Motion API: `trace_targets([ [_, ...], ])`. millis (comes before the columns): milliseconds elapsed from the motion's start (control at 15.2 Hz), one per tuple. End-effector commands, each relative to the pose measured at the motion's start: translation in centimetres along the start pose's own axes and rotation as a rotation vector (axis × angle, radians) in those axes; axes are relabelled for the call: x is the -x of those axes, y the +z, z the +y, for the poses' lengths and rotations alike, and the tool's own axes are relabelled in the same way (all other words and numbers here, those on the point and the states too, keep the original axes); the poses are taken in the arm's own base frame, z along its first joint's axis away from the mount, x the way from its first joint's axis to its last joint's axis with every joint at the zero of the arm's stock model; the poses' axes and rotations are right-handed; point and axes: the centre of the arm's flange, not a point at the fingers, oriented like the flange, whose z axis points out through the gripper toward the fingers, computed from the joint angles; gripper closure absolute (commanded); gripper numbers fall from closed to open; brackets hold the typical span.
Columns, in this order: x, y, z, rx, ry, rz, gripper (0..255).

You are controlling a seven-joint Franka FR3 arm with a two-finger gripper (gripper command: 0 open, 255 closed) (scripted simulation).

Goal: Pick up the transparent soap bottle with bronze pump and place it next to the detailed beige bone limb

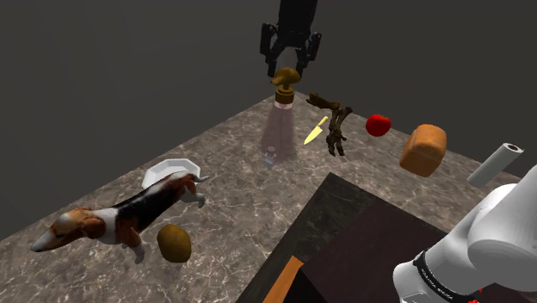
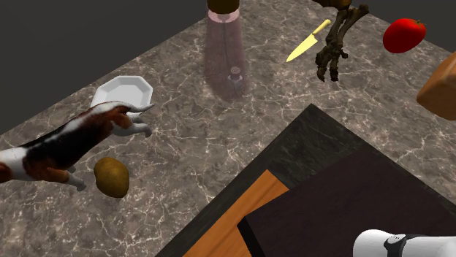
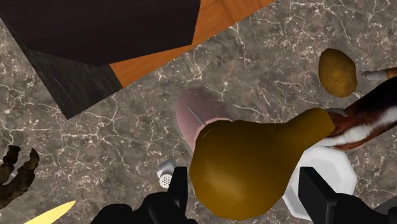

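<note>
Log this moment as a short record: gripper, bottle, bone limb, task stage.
gripper: closed on the pump
soap bottle: upright in the gripper, lifted off the table
bone limb: apart from the bottle, knife between them
stage: bottle grasped and lifted

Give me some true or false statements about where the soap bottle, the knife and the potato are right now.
1. The closed gripper holds the bottle's bronze pump, fingers either side. True.
2. The soap bottle lies on its side. False: it hangs upright from the gripper, above the table.
3. The yellow knife lies between the bottle and the bone limb. True.
4. The potato sits in the white bowl. False: it is on the table beside the dog figure.
</note>
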Motion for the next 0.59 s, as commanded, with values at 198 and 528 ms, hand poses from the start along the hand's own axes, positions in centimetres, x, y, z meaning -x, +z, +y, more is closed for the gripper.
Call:
trace_targets([
  [198, 0.8, -0.8, 6.5, -0.001, -0.001, 0.0, 255],
  [528, 1.5, -1.5, 13.1, -0.001, -0.001, 0.0, 255],
])
